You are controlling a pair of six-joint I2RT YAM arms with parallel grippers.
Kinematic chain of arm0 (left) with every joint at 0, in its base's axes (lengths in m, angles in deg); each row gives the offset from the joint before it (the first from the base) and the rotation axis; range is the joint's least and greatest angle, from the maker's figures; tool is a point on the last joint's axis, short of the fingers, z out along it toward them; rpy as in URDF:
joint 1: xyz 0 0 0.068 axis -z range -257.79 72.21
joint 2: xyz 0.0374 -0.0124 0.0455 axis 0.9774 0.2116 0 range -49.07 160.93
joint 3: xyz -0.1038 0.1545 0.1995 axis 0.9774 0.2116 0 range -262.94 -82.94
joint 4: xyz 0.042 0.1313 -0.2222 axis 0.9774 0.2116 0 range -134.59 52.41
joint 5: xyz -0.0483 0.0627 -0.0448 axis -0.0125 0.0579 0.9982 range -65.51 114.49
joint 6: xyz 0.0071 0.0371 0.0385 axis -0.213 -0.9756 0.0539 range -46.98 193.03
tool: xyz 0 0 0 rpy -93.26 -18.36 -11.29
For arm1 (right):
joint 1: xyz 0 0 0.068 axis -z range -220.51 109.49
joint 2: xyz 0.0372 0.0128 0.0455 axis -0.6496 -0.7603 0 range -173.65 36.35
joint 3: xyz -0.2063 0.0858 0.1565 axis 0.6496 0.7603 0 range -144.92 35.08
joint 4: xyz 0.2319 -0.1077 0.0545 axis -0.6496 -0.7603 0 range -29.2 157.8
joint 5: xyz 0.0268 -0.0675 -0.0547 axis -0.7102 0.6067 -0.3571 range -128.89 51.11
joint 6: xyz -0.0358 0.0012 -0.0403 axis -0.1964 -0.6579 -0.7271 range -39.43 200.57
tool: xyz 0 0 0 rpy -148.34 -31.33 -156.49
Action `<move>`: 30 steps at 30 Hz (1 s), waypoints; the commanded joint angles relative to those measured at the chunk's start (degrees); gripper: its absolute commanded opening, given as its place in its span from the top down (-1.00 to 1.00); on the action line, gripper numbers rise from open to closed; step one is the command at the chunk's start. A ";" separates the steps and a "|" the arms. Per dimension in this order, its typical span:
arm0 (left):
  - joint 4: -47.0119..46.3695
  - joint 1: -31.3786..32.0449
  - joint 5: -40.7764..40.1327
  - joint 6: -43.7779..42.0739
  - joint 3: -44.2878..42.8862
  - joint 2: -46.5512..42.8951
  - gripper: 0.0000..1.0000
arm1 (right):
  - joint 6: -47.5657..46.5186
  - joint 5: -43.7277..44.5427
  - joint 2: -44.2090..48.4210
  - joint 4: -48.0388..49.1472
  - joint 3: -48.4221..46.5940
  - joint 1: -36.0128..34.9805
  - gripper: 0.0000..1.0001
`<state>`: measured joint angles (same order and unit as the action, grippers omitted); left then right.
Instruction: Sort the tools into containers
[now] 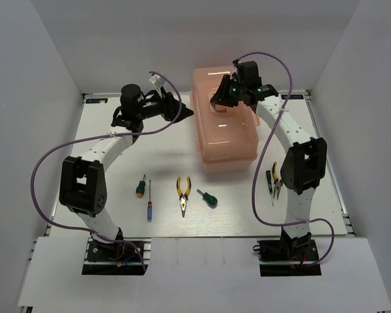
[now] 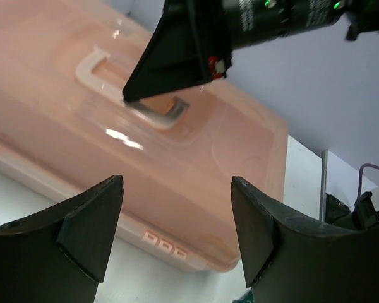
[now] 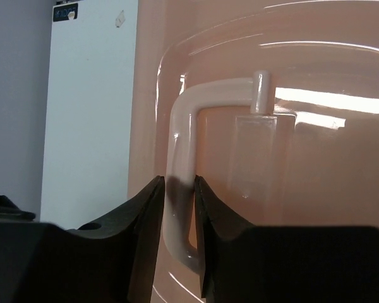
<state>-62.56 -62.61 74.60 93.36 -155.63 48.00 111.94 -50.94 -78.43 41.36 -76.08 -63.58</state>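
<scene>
Nearest our arms' bases, a stubby orange-green screwdriver (image 1: 140,188), a thin blue-handled screwdriver (image 1: 149,203), yellow-handled pliers (image 1: 184,194) and a stubby green screwdriver (image 1: 209,198) lie in a row on the white table (image 1: 247,218). A second pair of pliers (image 1: 277,188) and a dark green screwdriver (image 1: 269,178) lie beside the right arm. Farther back stands the closed pink toolbox (image 1: 225,140). Our right gripper (image 3: 177,186) is clamped on its lid handle (image 3: 183,126), and our left gripper (image 2: 177,183) has its jaws apart just beside the box's left side.

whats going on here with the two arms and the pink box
The right gripper is clamped on the pale handle of the closed pink toolbox. The left gripper hangs open beside the box's left side. The tools lie on the table, none sorted yet.
</scene>
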 commanded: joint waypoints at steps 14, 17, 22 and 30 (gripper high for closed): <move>4.88 6.08 -4.22 -1.09 -13.71 6.45 -0.55 | 6.85 -12.02 1.49 2.44 -1.96 0.83 0.46; 6.63 7.31 -5.89 -1.09 -14.85 7.16 -0.55 | 7.47 -12.82 1.84 2.79 -1.96 1.36 0.46; 11.20 8.72 -9.23 -1.09 -17.75 9.45 -0.55 | 8.35 -13.61 2.19 3.32 -2.14 2.06 0.46; 21.92 11.01 -16.43 -2.76 -24.60 14.01 -0.58 | 9.67 -15.10 2.11 4.11 -1.87 2.59 0.49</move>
<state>-46.06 -52.51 62.47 91.88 -176.94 61.73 119.62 -61.56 -78.45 42.30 -76.08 -60.52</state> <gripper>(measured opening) 0.787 0.262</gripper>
